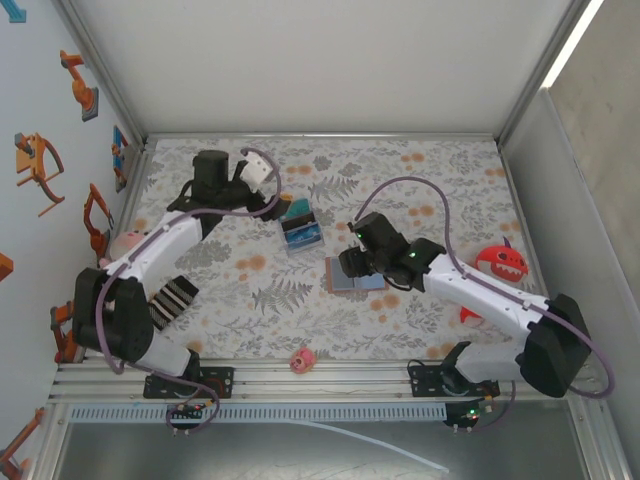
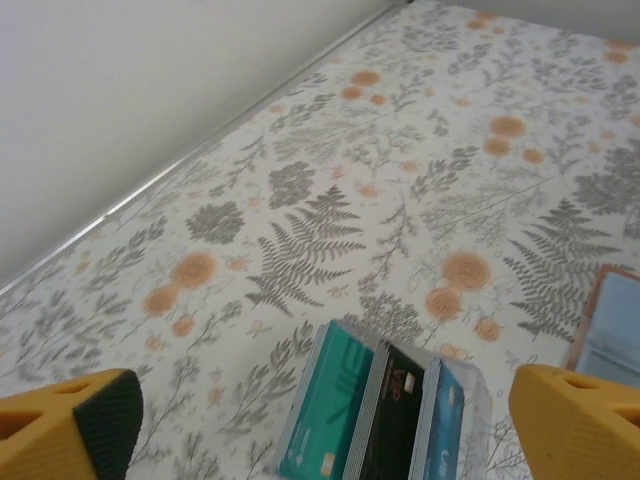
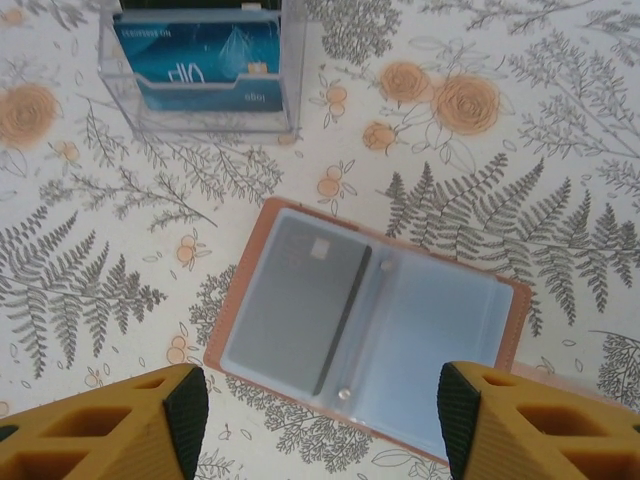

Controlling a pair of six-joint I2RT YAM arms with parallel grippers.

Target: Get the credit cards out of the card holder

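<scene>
The card holder [image 3: 455, 345] lies open and flat on the floral cloth, tan rim around pale blue-grey pockets. A dark credit card [image 3: 300, 300] sits inside its left pocket. My right gripper [image 3: 320, 420] hovers well above the holder's [image 1: 372, 283] near edge, open, with nothing between its fingers. Three credit cards stand in a clear stand [image 1: 300, 230]: teal [image 2: 335, 405], black [image 2: 400, 420] and blue [image 2: 450, 430]. My left gripper [image 2: 325, 430] is wide open above them and grips nothing; in the top view it [image 1: 275, 195] hangs just left of the stand.
A red shark toy [image 1: 500, 262] lies at the right and a small pink toy [image 1: 303, 360] at the front edge. A black-and-white striped object [image 1: 170, 298] sits by the left arm. White walls bound the cloth at back and sides.
</scene>
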